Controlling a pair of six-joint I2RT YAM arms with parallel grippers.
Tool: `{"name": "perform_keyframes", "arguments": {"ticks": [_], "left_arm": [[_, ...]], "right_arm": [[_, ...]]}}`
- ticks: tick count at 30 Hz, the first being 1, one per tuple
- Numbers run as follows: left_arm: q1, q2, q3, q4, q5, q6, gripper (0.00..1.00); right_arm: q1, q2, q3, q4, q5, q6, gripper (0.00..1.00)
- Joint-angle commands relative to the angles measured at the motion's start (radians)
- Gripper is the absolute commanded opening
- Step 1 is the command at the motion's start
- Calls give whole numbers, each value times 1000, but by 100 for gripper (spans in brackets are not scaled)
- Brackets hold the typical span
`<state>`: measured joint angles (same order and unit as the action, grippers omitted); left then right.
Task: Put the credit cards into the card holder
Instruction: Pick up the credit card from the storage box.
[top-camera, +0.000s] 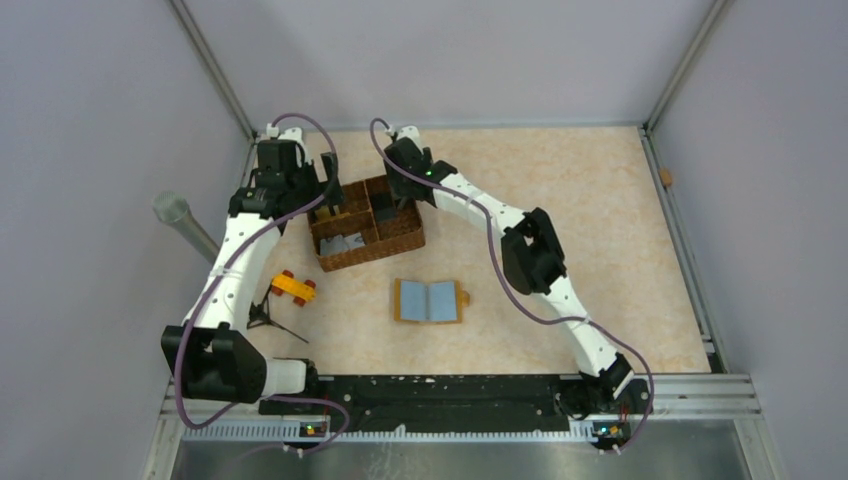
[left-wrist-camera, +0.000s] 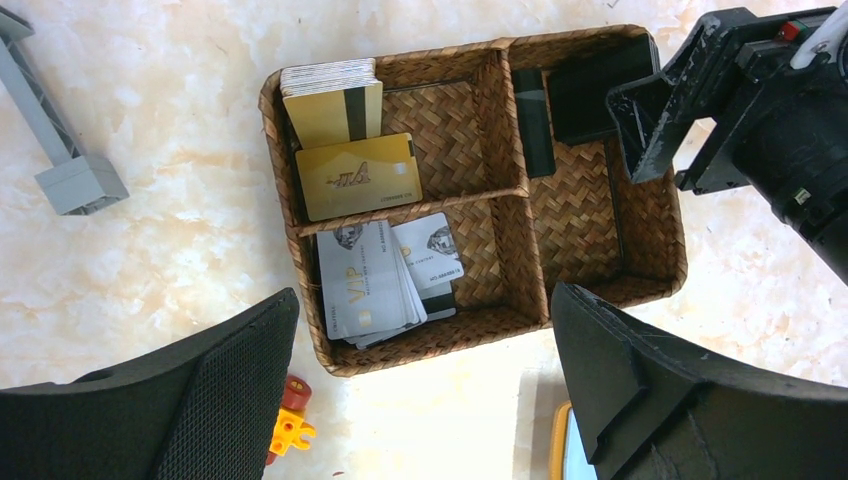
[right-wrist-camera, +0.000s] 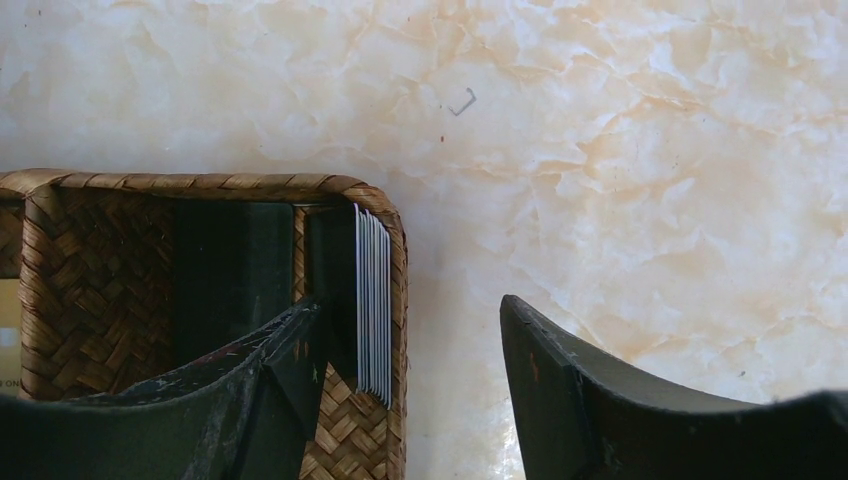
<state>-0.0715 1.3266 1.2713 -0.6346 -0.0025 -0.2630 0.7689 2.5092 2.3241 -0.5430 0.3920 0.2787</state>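
Over the woven basket (left-wrist-camera: 430, 348), the left gripper (left-wrist-camera: 425, 292) hovers, fingers apart; the right gripper (right-wrist-camera: 408, 305), fingers also apart, straddles upright credit cards (right-wrist-camera: 372, 300) against its wall. Card holder (top-camera: 430, 300) lies open near the basket.

Gold, grey and black credit cards (left-wrist-camera: 358, 175) stacked in woven basket (left-wrist-camera: 520, 250) compartments, mustard card holder (top-camera: 430, 300) lying open nearby

A marbled beige table (top-camera: 560, 180) carries a woven basket (top-camera: 370, 258); an open card holder (top-camera: 430, 301) lies flat nearby; an orange toy block (top-camera: 293, 287) sits leftward.
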Motion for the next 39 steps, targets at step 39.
{"name": "perform_keyframes", "arguments": {"ticks": [39], "left_arm": [[15, 9, -5, 39, 113, -20, 99]], "right_arm": [[57, -110, 27, 87, 111, -95, 40]]}}
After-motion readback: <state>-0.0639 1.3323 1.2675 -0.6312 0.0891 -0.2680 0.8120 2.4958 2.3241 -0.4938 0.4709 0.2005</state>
